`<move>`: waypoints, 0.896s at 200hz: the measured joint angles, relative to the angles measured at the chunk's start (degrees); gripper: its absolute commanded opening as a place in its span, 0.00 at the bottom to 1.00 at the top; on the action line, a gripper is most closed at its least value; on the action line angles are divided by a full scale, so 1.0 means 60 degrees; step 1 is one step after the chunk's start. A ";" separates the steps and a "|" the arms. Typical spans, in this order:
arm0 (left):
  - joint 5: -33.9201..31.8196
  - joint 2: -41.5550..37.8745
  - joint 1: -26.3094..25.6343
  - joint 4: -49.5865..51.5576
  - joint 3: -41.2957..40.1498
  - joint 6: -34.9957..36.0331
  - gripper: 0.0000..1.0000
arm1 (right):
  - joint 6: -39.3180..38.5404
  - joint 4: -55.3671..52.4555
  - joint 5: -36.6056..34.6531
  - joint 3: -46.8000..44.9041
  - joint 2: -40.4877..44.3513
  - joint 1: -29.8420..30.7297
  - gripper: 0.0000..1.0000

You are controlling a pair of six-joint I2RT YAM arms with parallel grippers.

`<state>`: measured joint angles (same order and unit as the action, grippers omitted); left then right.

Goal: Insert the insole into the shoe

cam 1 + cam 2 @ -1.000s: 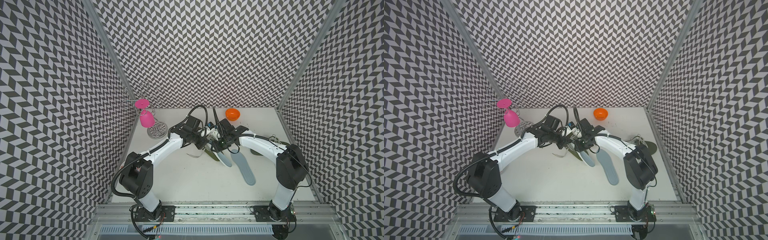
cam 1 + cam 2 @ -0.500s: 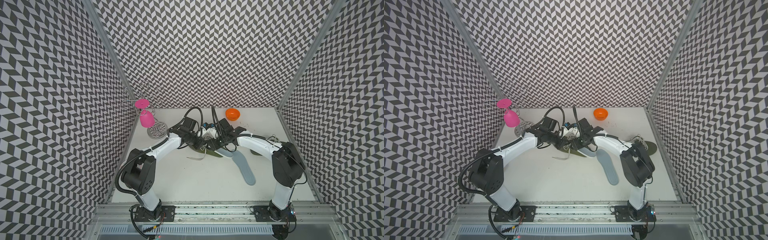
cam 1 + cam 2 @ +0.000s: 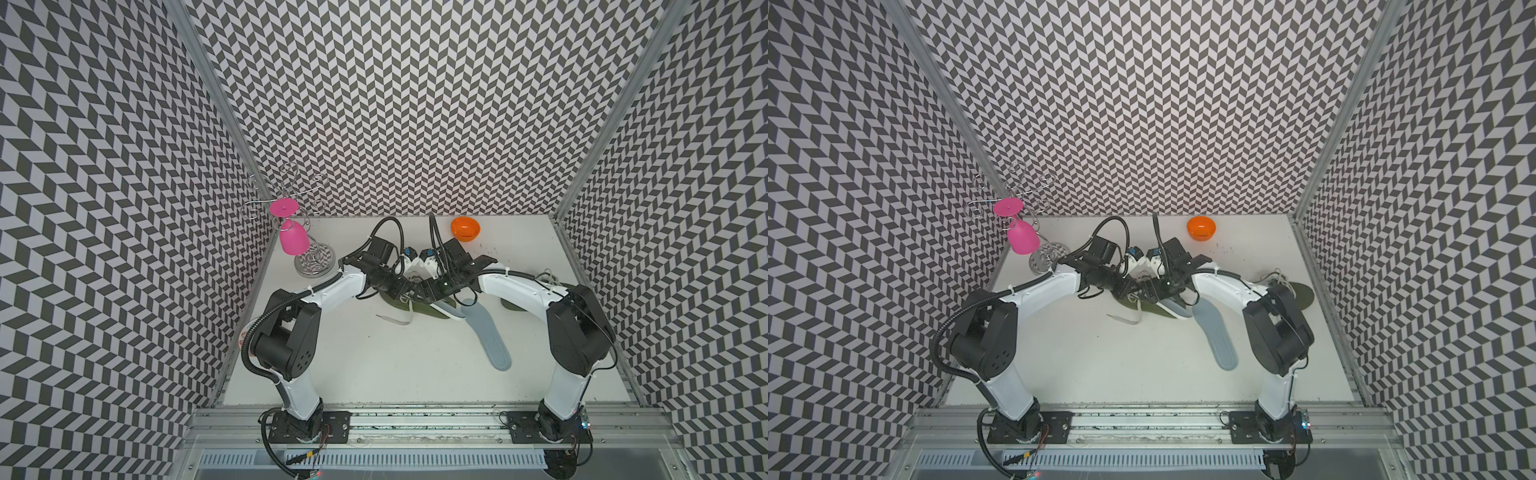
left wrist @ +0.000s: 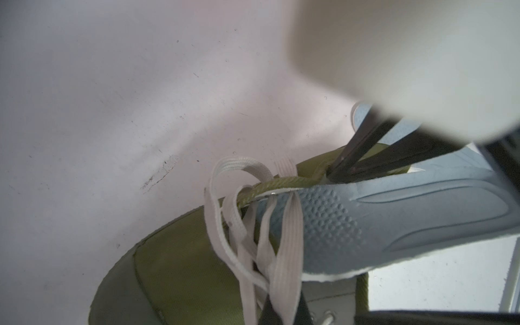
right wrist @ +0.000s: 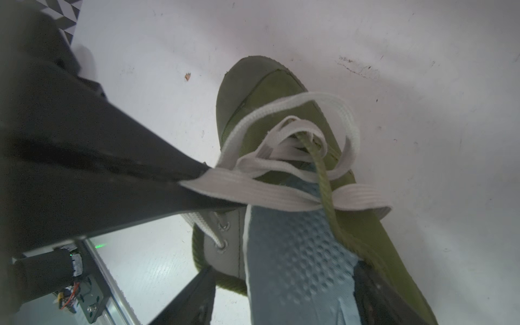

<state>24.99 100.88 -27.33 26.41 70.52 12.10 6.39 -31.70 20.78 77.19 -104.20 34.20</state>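
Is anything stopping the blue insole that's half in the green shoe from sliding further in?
Yes. The white laces lie across the insole where it enters the shoe, and an olive edge strip crosses it too. The left gripper pinches one lace. Nothing else visible blocks it.

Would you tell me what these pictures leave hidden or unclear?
Front of the insole: hidden inside the shoe under the laces, both wrist views.
Second shoe: mostly behind the right arm, both top views.
Pale blur: out of focus, left wrist view, unidentifiable.
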 measured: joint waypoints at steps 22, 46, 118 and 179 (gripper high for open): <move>-0.0073 0.0022 0.0000 -0.0018 0.0000 -0.0022 0.01 | 0.0138 -0.0069 0.0193 0.0000 0.0302 -0.0142 0.78; -0.0200 0.0080 0.0000 -0.0033 0.0055 -0.0047 0.01 | 0.0561 -0.0229 0.0328 -0.0073 0.0841 -0.0382 0.77; -0.0408 0.0084 -0.0069 -0.0076 0.0113 -0.0222 0.01 | 0.2852 -0.0342 0.1239 -0.2980 0.2918 -0.2914 0.73; -0.0765 0.0084 -0.0255 -0.0270 0.0113 -0.0295 0.01 | 0.4911 0.0965 0.3206 -0.4619 0.3009 -0.2845 0.70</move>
<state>20.40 101.38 -28.86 24.80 71.20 10.33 35.86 -25.91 40.01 49.47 -86.15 17.12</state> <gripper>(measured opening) 0.059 0.712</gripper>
